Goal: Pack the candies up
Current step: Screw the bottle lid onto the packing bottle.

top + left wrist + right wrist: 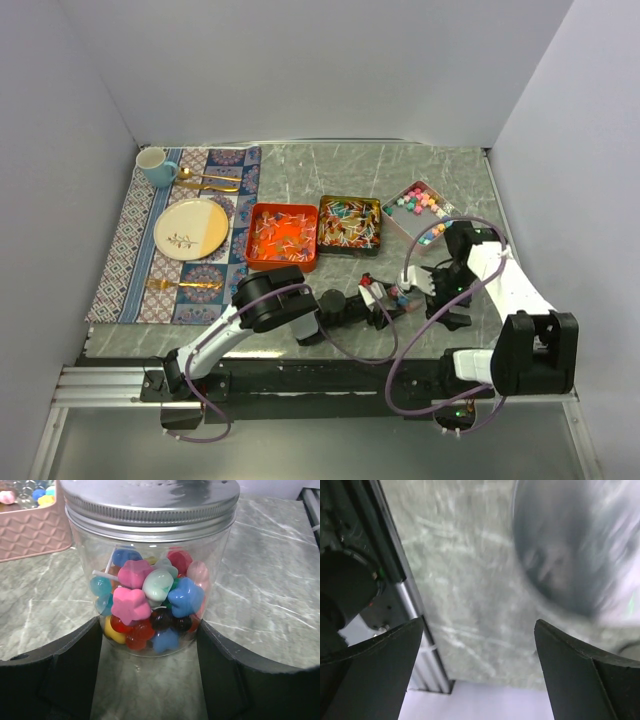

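Note:
A clear jar point(150, 595) with a silver screw lid point(150, 500) stands on the marble table and holds pink, blue, green, yellow and red candies point(131, 605). My left gripper point(149, 630) has a fingertip against each side of the jar's base. In the top view the jar point(388, 296) sits at the front centre in the left gripper point(382, 300). My right gripper point(432, 292) is just right of the jar, open and empty. The right wrist view shows the blurred lid point(575, 550) up and right of the open right gripper point(477, 645).
A pink tray point(395, 222) of ball candies stands at the back right, also in the left wrist view point(30, 530). An orange tin point(282, 262) and a dark tin point(350, 248) hold wrapped sweets. A placemat point(130, 240) carries a plate point(192, 228), mug point(155, 166) and gold cutlery point(210, 180).

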Robot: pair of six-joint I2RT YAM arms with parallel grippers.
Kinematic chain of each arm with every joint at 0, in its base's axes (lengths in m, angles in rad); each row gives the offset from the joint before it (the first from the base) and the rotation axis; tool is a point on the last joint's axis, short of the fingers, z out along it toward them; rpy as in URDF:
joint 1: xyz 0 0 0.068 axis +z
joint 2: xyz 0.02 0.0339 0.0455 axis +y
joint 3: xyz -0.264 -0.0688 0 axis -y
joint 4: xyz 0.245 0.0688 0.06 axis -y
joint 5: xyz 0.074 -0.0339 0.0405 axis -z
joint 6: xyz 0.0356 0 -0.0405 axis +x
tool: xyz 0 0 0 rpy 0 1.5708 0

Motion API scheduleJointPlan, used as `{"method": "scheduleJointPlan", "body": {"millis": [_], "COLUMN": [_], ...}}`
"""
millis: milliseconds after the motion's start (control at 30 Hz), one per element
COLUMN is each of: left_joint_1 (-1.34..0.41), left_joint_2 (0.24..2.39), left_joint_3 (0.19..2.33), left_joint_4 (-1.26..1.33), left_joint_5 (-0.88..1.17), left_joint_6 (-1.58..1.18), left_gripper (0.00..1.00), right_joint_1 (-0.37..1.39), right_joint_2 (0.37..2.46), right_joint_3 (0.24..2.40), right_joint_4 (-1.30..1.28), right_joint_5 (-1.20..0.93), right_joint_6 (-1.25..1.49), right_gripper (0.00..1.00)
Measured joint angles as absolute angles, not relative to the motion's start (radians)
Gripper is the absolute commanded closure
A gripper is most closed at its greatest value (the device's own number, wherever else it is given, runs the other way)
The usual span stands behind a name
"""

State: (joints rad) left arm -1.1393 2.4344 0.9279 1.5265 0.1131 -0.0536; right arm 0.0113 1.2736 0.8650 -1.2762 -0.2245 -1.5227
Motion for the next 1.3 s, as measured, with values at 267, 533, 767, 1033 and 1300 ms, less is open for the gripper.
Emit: {"method": "scheduleJointPlan", "body": {"millis": [267, 533, 767, 1033, 1300], "left_joint_1": [-1.131, -1.127, -1.127, -1.127, -1.127], "left_joint_2": [2.437, 2.439, 2.439, 2.439, 2.439], "left_joint_3": [0.932, 0.936, 0.936, 0.936, 0.937], "left_joint_4": [1.526, 1.526, 1.526, 1.526, 1.526], "left_joint_5": [0.107, 0.109, 0.109, 0.109, 0.109], "left_joint_6": [-0.054, -0.056, -0.056, -0.054, -0.053], "left_gripper": [0.99, 0.99, 0.99, 0.99, 0.99], "right_joint_1": [-0.242, -0.186, 0.004, 0.141, 0.158], "right_joint_2": [1.166, 1.209, 1.349, 1.343, 1.370], "right_joint_3": [1.012, 1.137, 1.211, 1.135, 1.104], "right_joint_4": [-1.328, -1.332, -1.330, -1.327, -1.337], "right_joint_5": [-0.286, -0.485, -0.547, -0.525, -0.493], "right_joint_6": [-1.679, -1.911, -1.969, -1.984, -1.984], "right_gripper": [0.00, 0.00, 0.00, 0.00, 0.00]}}
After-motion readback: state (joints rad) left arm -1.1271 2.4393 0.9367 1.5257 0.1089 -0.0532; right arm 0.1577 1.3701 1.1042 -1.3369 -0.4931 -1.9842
